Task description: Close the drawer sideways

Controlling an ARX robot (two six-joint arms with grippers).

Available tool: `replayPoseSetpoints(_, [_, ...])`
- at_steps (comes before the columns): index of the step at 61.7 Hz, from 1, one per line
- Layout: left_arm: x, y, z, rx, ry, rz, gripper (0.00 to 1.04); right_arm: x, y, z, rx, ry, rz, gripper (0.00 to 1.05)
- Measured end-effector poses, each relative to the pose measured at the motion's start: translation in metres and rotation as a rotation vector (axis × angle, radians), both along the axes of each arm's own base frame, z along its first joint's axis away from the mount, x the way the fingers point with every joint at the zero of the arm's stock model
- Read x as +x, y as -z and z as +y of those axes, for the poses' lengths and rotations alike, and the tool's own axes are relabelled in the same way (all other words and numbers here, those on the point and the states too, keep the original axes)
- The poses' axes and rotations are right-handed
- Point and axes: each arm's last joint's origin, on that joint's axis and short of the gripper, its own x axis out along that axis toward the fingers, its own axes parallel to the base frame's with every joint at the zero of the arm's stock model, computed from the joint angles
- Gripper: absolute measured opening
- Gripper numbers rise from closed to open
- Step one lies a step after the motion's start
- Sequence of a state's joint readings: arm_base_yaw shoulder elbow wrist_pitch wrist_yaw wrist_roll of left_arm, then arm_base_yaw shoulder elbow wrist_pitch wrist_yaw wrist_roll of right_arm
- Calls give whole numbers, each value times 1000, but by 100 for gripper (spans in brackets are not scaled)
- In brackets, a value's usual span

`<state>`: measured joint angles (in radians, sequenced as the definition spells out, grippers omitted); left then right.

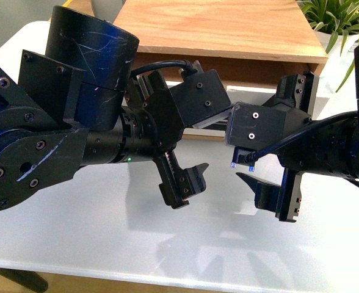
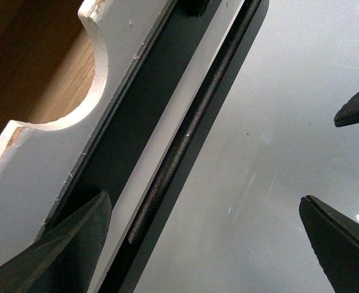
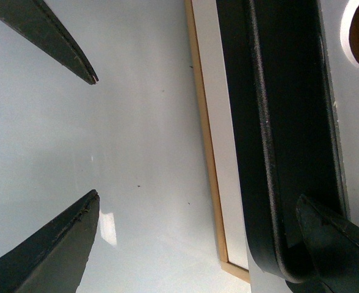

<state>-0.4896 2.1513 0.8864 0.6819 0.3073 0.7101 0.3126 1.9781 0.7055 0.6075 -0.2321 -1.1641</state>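
The drawer (image 1: 253, 93) stands pulled out from under the wooden cabinet top (image 1: 228, 24), mostly hidden behind both arms. The left wrist view shows its white front (image 2: 39, 177) with the half-round notch, light wood inside and the long black bar handle (image 2: 185, 134). My left gripper (image 1: 188, 183) is open and empty; one finger (image 2: 69, 250) lies over the front beside the handle. My right gripper (image 1: 274, 195) is open and empty; one finger (image 3: 332, 238) overlaps the end of the handle (image 3: 277, 134). I cannot tell whether either finger touches.
The cabinet sits at the back of a white table (image 1: 106, 232). A green plant (image 1: 338, 18) stands at the back right. A plain white front with a wood edge (image 3: 213, 122) lies below the drawer. The two grippers hang close together above the table.
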Motion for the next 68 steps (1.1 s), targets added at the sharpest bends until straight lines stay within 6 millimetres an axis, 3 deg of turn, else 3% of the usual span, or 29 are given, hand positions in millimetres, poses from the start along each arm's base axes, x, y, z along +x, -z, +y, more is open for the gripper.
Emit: replayPoseSetpoints(68, [48,-7,-11,3,-66,-26,96,47,-4,-2,6,96,-69,96])
